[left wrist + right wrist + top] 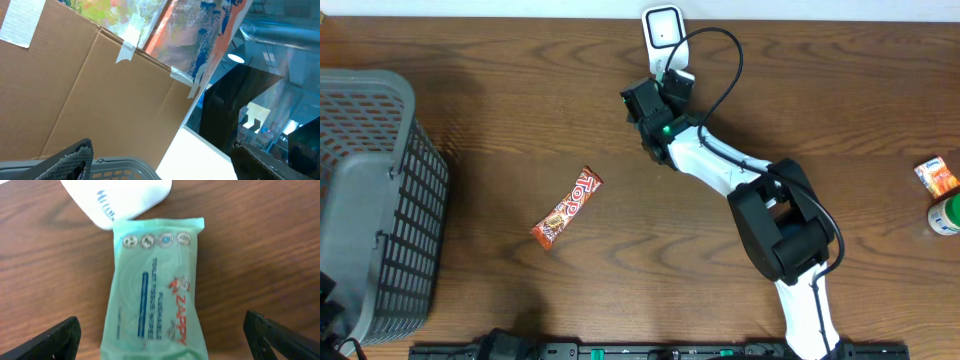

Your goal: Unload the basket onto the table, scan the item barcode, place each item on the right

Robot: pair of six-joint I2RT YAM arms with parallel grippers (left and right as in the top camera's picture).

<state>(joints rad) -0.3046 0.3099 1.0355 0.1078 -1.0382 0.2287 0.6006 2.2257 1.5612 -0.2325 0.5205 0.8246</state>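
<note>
A pale green Zappy wipes pack (155,295) lies flat on the wooden table, its far end touching the white barcode scanner (125,200). My right gripper (162,332) hangs over the pack's near end. It is open wide, with a finger on each side and neither touching the pack. From overhead, the right gripper (655,98) sits just in front of the upright scanner (663,30) at the table's back edge, and the arm hides most of the pack. My left gripper (162,155) is open and empty above the basket rim (120,164), pointing at a cardboard wall.
A grey mesh basket (370,200) stands at the left edge. An orange candy bar (567,207) lies mid-table. At the right edge are an orange snack packet (936,176) and a green-and-white bottle (946,214). The right gripper's black cable (725,60) loops over the right arm.
</note>
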